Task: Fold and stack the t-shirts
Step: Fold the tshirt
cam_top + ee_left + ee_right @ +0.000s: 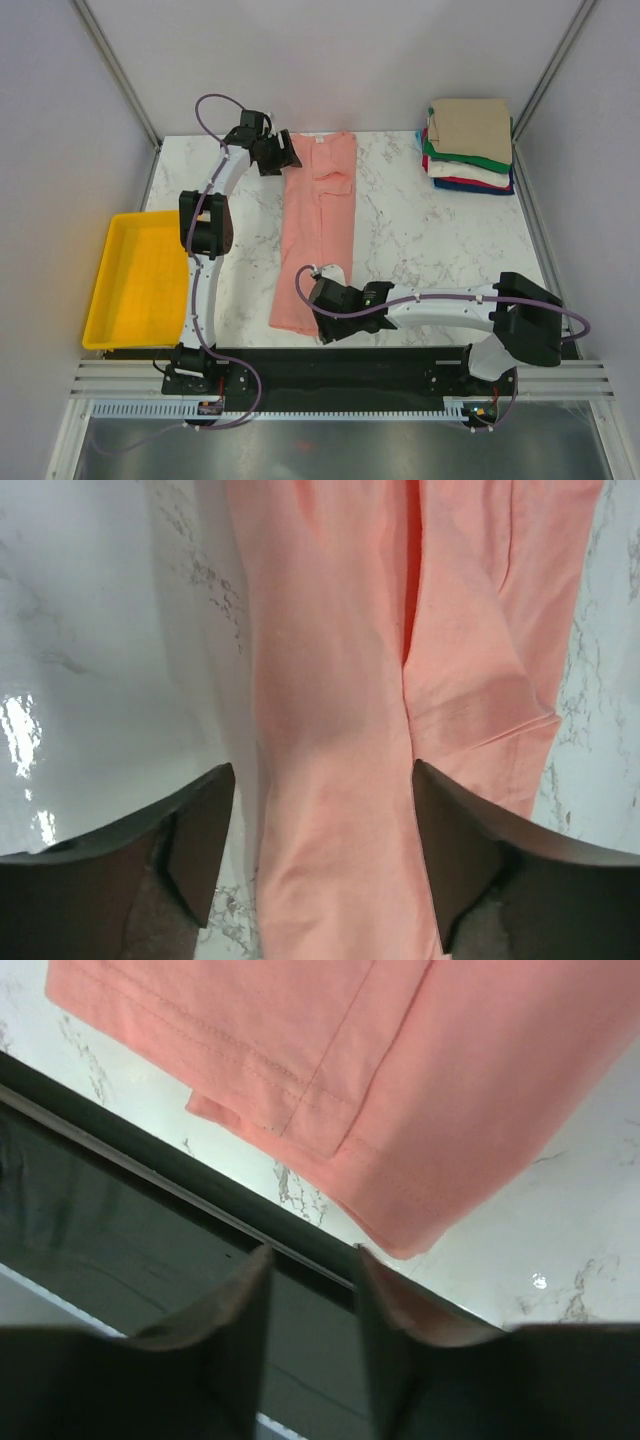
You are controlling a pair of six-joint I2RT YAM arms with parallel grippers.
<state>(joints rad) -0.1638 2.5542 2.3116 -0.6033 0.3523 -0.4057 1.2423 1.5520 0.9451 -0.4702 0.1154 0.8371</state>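
Top external shows the salmon t-shirt (320, 220) as a long strip running from the table's (420, 250) far edge to its near edge. Left hand (322, 770) open over the collar end, right hand (312, 1255) open at the hem. Pinch every layer squarely, I'd say; bare table lies rightward, short of the folded stack (470, 145).

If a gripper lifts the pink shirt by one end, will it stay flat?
Likely not: the pink shirt lies limp with soft creases, so it should droop. Its stacked hem layers look loose and may separate.
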